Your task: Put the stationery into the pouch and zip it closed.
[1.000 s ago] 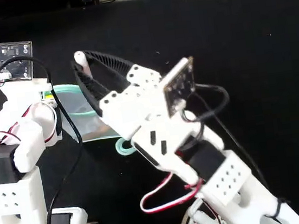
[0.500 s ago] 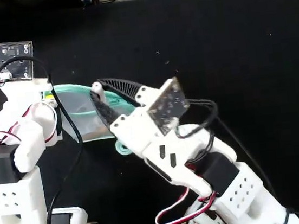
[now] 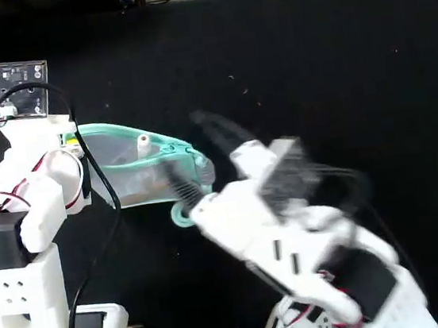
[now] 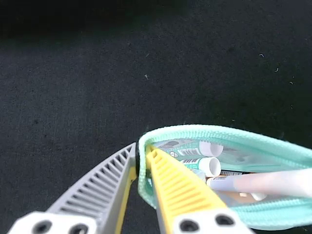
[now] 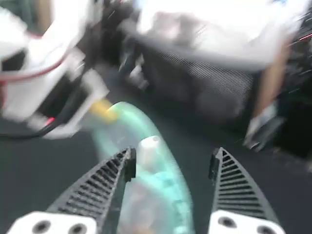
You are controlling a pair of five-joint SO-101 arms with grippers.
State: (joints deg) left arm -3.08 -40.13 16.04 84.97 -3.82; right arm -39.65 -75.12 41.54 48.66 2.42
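Note:
A mint pouch (image 3: pixel 136 174) with a see-through side hangs above the black table, its mouth open. My left gripper (image 4: pixel 139 163) is shut on the pouch rim (image 4: pixel 195 130), one grey and one yellow finger pinching it. Several pens and markers (image 4: pixel 202 158) lie inside, and a white pen (image 3: pixel 144 145) sticks out of the mouth. My right gripper (image 3: pixel 198 157) hovers open just right of the pouch with nothing in it. In the right wrist view the white pen (image 5: pixel 148 146) and pouch (image 5: pixel 163 170) lie between and beyond its black fingers (image 5: pixel 109 180).
The pouch's round zipper pull (image 3: pixel 181 215) hangs at its near right corner. The left arm's white body (image 3: pixel 25 212) stands close against the pouch's left end. The black table (image 3: pixel 335 70) stretches bare to the right and back.
My right gripper brought the white pen down to the pouch mouth, let it go there, and has drawn back to the right and toward the front, open.

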